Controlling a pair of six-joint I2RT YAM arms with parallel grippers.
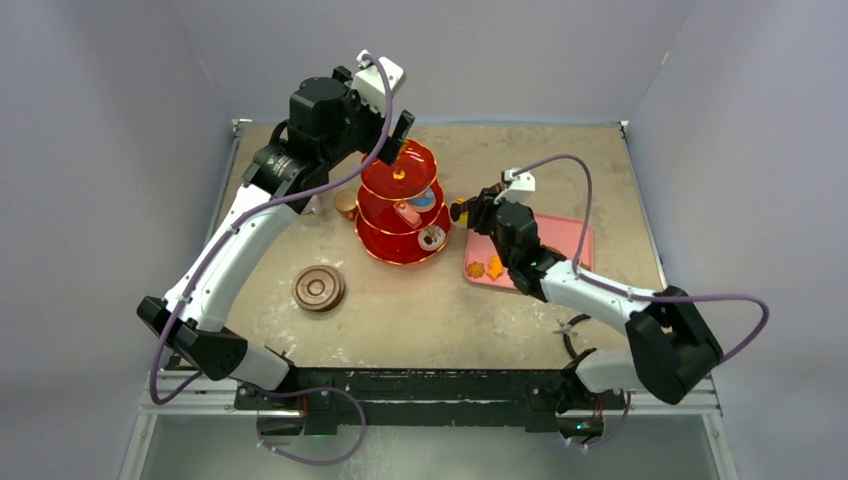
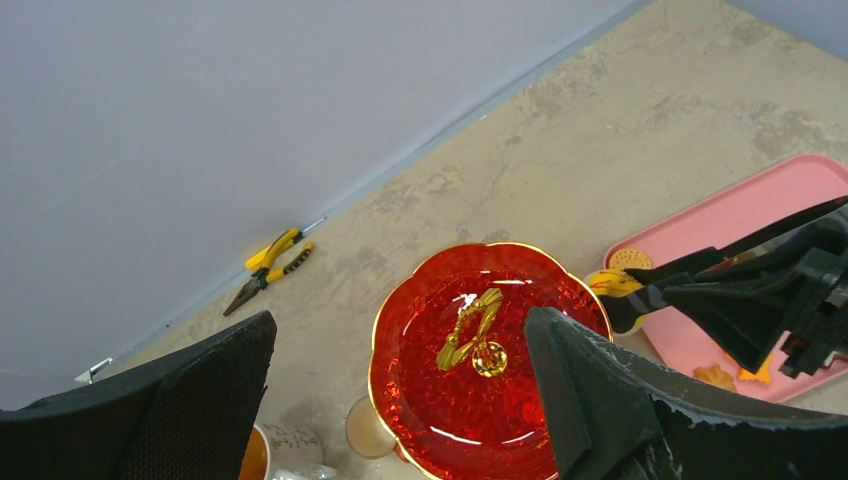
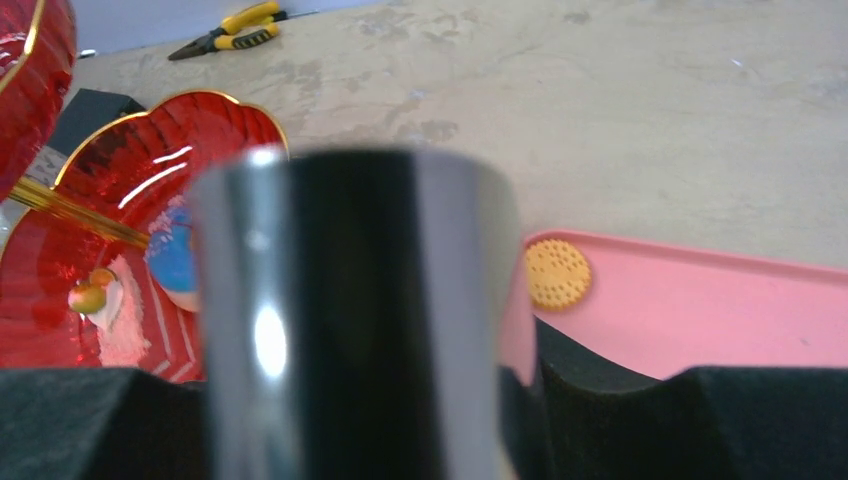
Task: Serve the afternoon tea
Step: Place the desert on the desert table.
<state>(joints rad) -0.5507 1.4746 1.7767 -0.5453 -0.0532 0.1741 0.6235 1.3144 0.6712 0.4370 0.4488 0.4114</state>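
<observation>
The surface (image 1: 430,310) is a beige, mottled and stained slab with a metal frame along its edges, shut in by plain pale grey walls at the back and on both sides. The red three-tier stand (image 1: 400,205) stands upright on its far middle part. Its gold handle (image 2: 472,330) rises from the top plate, and small pastries (image 1: 422,198) lie on the two lower tiers. The left hand (image 1: 395,140) hangs over the top tier with its fingers (image 2: 200,400) spread wide and nothing between them. Just left of the stand is the small copper cup (image 1: 346,203), and beside that the white mug (image 2: 285,445) of amber tea, mostly hidden under the left arm. The brown saucers (image 1: 318,288) sit in a stack nearer the arm bases, to the front left of the stand and well apart from it. To the right of the stand lies the pink tray (image 1: 570,245), carrying orange biscuits (image 1: 485,267) and a round yellow biscuit (image 3: 557,272). The right hand (image 1: 478,212), between the stand and the tray, is clenched on the black tongs (image 3: 350,300), whose tip carries a yellow pastry (image 2: 612,285) close to the stand's rim. Yellow-handled pliers (image 2: 270,265) lie behind the stand, near the back wall.
</observation>
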